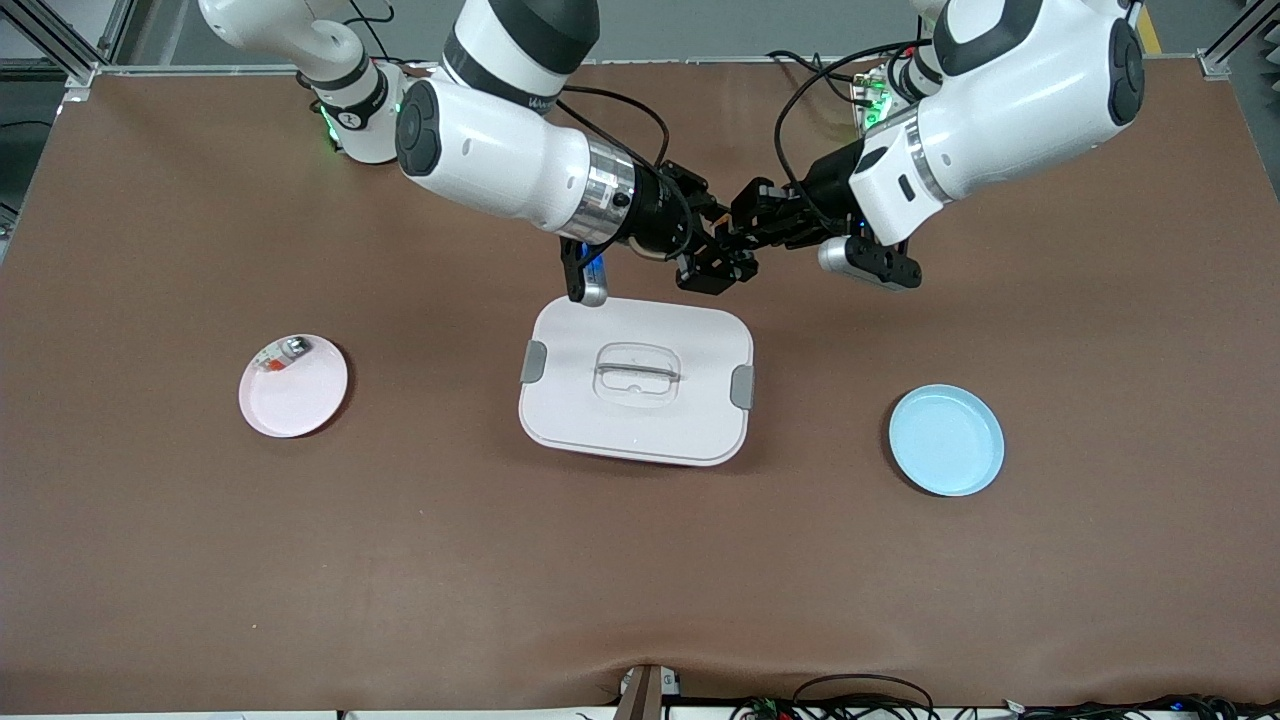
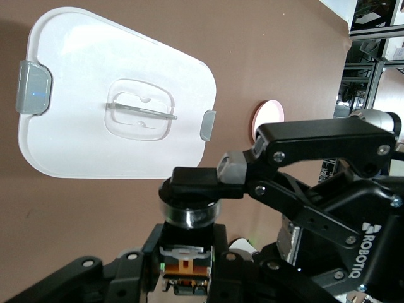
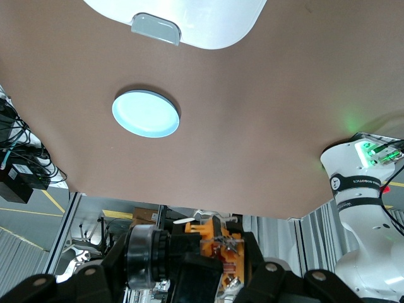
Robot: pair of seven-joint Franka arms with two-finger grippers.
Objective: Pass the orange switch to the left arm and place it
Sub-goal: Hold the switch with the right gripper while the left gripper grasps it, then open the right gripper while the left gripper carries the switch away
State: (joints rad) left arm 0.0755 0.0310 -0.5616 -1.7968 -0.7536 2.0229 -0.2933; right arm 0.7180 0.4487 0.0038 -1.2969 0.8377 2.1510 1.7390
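Showing orange band: orange switch [image 2: 188, 265]

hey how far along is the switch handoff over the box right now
Done: the switch is off the blue plate and up above the table near the box. In hand: both the right gripper and the left gripper are shut on it, mid-handoff. Left: the right lets go, and the left carries it to the pink plate.

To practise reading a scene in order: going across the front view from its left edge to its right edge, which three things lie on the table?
Pink plate → white box → blue plate.
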